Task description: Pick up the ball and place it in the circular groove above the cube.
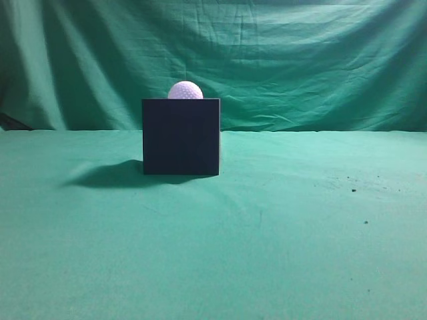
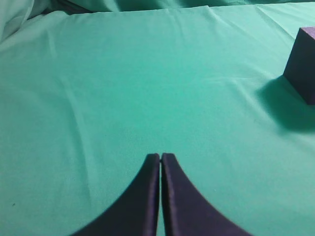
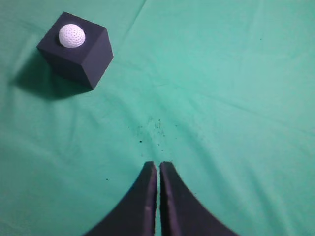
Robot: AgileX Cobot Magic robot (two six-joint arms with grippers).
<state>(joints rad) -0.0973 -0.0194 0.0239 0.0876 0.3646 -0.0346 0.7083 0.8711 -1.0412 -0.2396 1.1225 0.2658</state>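
Observation:
A white dimpled ball (image 1: 185,91) sits on top of a dark cube (image 1: 181,137) left of centre on the green cloth. In the right wrist view the ball (image 3: 72,36) rests in the cube's (image 3: 83,56) top, at the upper left. The left wrist view shows only a corner of the cube (image 2: 302,64) at the right edge. My left gripper (image 2: 161,156) is shut and empty, over bare cloth. My right gripper (image 3: 158,164) is shut and empty, well back from the cube. Neither arm shows in the exterior view.
A green cloth (image 1: 280,227) covers the table and hangs as a backdrop (image 1: 300,53). Small dark specks (image 3: 155,129) lie on the cloth ahead of the right gripper. The cube casts a shadow (image 1: 107,175) to its left.

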